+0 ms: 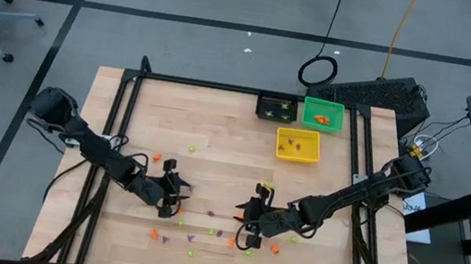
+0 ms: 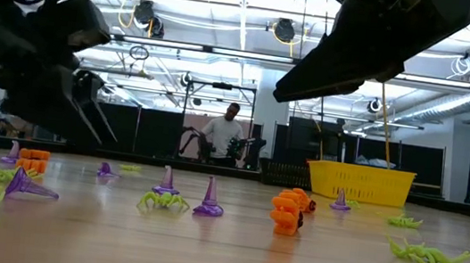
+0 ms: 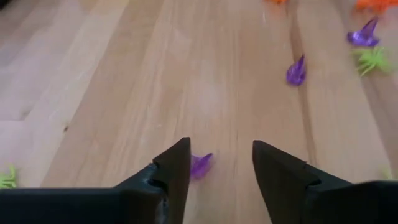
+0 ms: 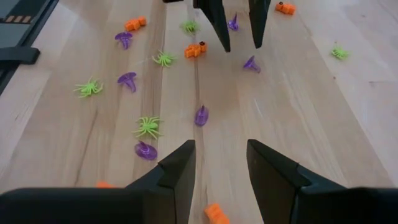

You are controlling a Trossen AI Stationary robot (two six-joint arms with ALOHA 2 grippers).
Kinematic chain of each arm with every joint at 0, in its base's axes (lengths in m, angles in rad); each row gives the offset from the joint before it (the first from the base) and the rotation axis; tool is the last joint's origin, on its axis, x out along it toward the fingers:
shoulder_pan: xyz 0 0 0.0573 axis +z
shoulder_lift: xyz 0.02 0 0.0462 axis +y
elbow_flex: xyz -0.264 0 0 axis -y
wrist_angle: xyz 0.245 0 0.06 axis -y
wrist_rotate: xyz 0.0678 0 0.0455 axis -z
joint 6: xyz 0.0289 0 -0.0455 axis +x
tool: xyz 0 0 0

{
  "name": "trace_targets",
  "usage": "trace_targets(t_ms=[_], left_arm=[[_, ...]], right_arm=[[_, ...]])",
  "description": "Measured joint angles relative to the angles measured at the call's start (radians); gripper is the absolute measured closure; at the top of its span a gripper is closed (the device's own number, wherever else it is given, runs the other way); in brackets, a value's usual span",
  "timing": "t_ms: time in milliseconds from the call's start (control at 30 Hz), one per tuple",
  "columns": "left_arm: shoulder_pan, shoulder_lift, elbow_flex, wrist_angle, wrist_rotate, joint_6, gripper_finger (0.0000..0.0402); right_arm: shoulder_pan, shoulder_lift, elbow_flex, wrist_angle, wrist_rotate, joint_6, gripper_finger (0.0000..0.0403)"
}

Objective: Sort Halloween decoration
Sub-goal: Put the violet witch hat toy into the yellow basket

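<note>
- The left gripper (image 1: 174, 194) is seen low over the wooden table (image 1: 218, 125), left of centre, with its fingers (image 3: 176, 168) spread apart and nothing clasped between them
- A purple trinket (image 3: 200, 165) is found on the wood just beside the inner edge of one left finger; whether it is touched cannot be told
- The right gripper (image 1: 249, 220) is held near the middle of the table, facing the left one, its fingers (image 4: 180, 168) parted and empty
- Purple witch hats (image 4: 127, 79), light-green spiders (image 4: 148, 126) and orange pieces (image 4: 194, 50) are scattered over the near half of the table, between and around both grippers
- A purple piece (image 4: 201, 116) lies on the bare wood between the two grippers
- Three square bins are set at the far side: a black bin (image 1: 276, 108), a green bin (image 1: 338, 109) with orange pieces inside, and a yellow bin (image 1: 297, 153) just in front of them
- A person (image 2: 224, 136) is seen standing in the room beyond the table
</note>
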Motion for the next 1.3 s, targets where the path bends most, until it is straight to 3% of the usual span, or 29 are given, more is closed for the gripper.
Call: trace_targets(t_ms=[133, 400, 633, 767, 867, 1300], left_arm=[[0.000, 0.023, 0.000, 0.005, -0.007, 0.053, 0.0201], [0.030, 0.029, 0.000, 0.006, -0.020, 0.133, 0.0199], [0.086, 0.029, 0.084, -0.096, 0.180, 0.210, 0.0198], [0.121, 0.029, 0.155, -0.269, 0.216, 0.254, 0.0199], [0.148, 0.029, 0.164, -0.311, 0.250, 0.310, 0.0199], [0.213, 0.029, 0.164, -0.348, 0.319, 0.341, 0.0288]], right_arm=[[0.000, 0.000, 0.000, -0.001, 0.000, 0.000, 0.0271], [0.000, 0.000, 0.000, -0.001, 0.000, 0.000, 0.0271], [0.000, 0.000, 0.001, -0.002, 0.000, -0.003, 0.0271], [0.000, 0.000, 0.001, -0.002, 0.000, -0.007, 0.0271], [0.000, 0.000, 0.001, -0.002, 0.000, -0.007, 0.0271], [0.000, 0.000, 0.001, -0.005, 0.001, -0.007, 0.0271]])
